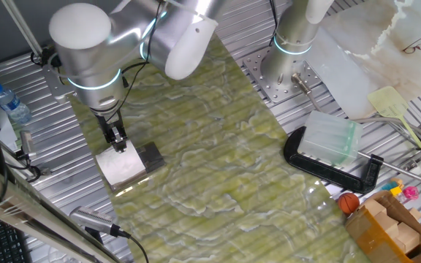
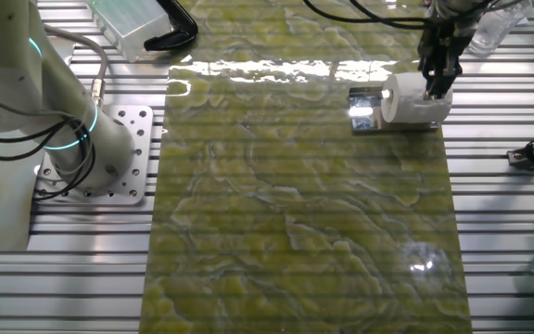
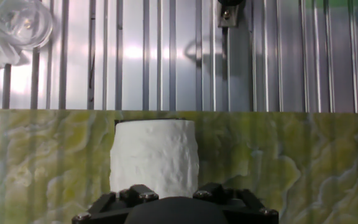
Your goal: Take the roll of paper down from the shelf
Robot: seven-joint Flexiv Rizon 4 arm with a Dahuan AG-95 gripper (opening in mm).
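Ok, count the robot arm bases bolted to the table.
2. One base stands on a plate beside the green mat; the other arm rises at the mat's other side, over the roll of paper. None else shows.

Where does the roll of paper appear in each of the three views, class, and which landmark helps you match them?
One fixed view: roll of paper lower left, below the hand.
Other fixed view: roll upper right, beside the shelf.
Hand view: roll centre, bottom half.
Shared landmark: the green marbled mat under it.
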